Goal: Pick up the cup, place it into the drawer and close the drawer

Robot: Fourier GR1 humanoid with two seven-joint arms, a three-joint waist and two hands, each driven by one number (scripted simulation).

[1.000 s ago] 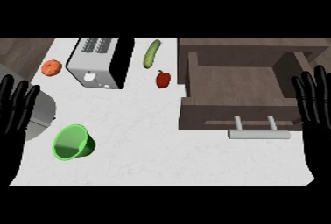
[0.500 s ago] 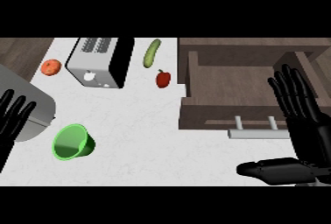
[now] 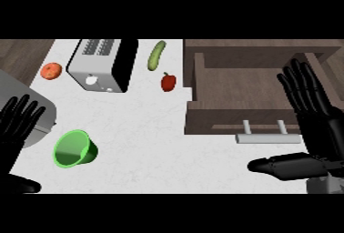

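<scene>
- Looking down from the head view, I'd say we're basically at square one on this task: nothing is picked up yet.
- My target, the green cup (image 3: 74, 149), stands upright on the white counter (image 3: 154, 136), mouth facing up toward the camera, down at the lower left. Neither hand touches it.
- My left hand (image 3: 20, 120) sits at the left edge, just beside the cup but apart from it, fingers straight and spread a little, holding nothing.
- My right hand (image 3: 312, 104) is over on the right, fingers straight and close together, pointing up over the drawer (image 3: 242, 86), thumb sticking out to the left below the drawer's silver handle (image 3: 265, 133). Empty as well, and well apart from the cup.
- Good news: the drawer is already pulled open, and the part of its wooden bottom I can see has nothing on it, so there's room for the cup.
- Other stuff on the counter, none of it in the way: a toaster (image 3: 102, 64), a cucumber (image 3: 156, 55), a red pepper (image 3: 168, 81), and an orange-ish tomato-looking thing (image 3: 51, 70) at the far left.
- What's left, as I judge it: the whole job. Grab the cup, carry it across to the drawer, set it inside, then push the front shut by the handle.
- My guess is the left hand is better placed for the grab, but the carry across is long.
</scene>
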